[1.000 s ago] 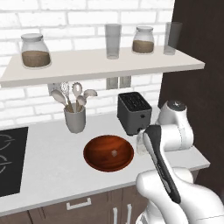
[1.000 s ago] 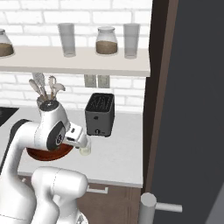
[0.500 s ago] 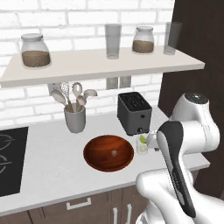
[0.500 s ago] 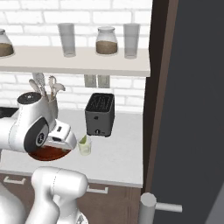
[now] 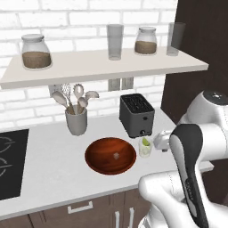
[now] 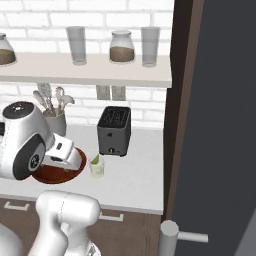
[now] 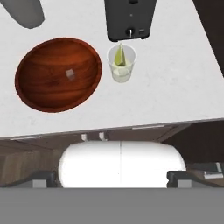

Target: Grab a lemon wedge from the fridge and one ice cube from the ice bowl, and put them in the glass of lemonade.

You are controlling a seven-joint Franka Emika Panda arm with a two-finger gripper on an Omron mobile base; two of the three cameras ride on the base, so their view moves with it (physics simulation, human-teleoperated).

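No readable writing is seen. Lemon wedge [image 7: 120,56] is seen inside glass of lemonade [image 7: 121,64], just beside ice bowl [image 7: 58,74]; claw is spread wide, empty.

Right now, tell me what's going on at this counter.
The robot arm is working over the counter with its gripper open and empty. The lemon wedge already sits in the glass of lemonade, which stands in front of the toaster. One ice cube lies in the ice bowl beside the glass, so that half of the job is not yet done.
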